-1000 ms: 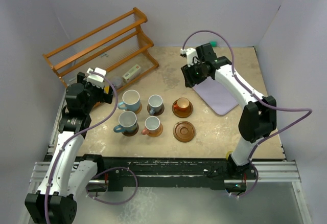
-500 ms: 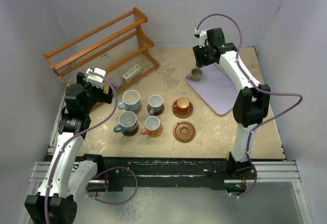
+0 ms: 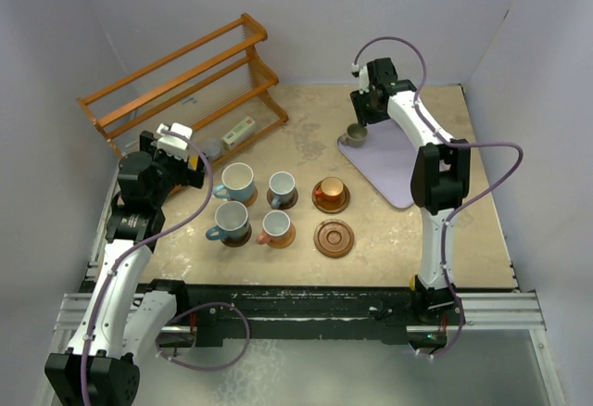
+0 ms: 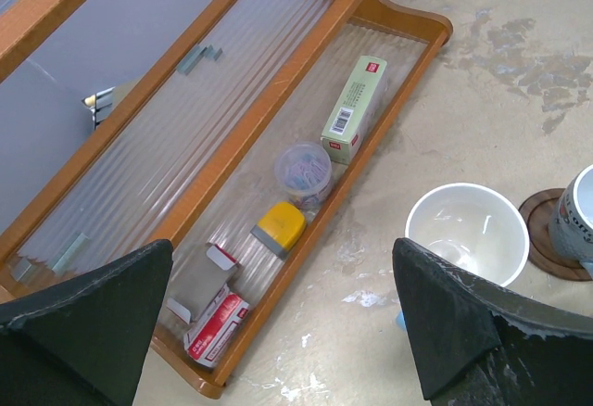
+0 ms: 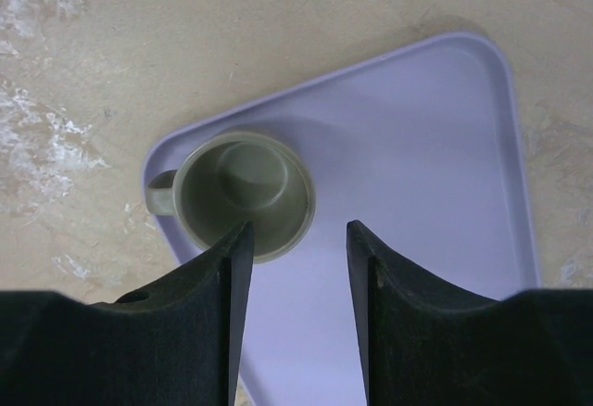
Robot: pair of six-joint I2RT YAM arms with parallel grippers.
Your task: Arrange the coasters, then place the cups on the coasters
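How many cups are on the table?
6. Five stand on coasters mid-table: light blue cup, grey-blue cup, small blue cup, pink cup, orange cup. The olive cup sits on the purple tray.

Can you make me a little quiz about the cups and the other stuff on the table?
1. True or false: the small grey-olive ceramic cup stands on the lavender rectangular tray.
2. How many of the six round wooden coasters have no cup on them?
3. What lies on the bottom shelf of the orange-brown wooden rack? A: a green and white box. B: a banana. C: a spoon.
Key: 1 true. 2 one. 3 A.
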